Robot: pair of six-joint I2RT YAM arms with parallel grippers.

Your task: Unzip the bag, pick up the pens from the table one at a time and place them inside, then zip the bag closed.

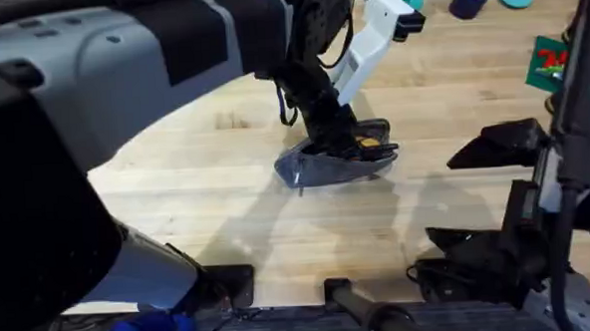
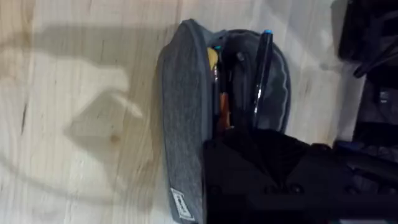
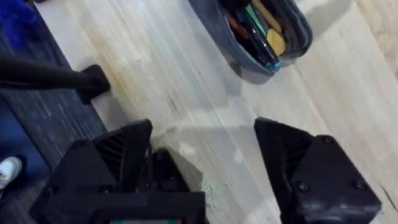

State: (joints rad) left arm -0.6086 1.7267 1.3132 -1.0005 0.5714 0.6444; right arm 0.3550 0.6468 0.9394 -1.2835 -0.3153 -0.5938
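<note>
Bag (image 1: 327, 167) is seen lying unzipped at mid-table (image 1: 228, 238), with the left gripper (image 1: 349, 143) lowered into its mouth. A dark pen (image 2: 261, 78) standing in the opening is shown by the left wrist view (finger state cannot be told). Right gripper (image 3: 205, 162) is shown spread open and empty over bare wood at near right.

Matt grey woven-cloth bag (image 2: 180, 118), glossy dark plastic pen (image 2: 261, 74), pale smooth-grained wooden table (image 1: 227, 218)
</note>
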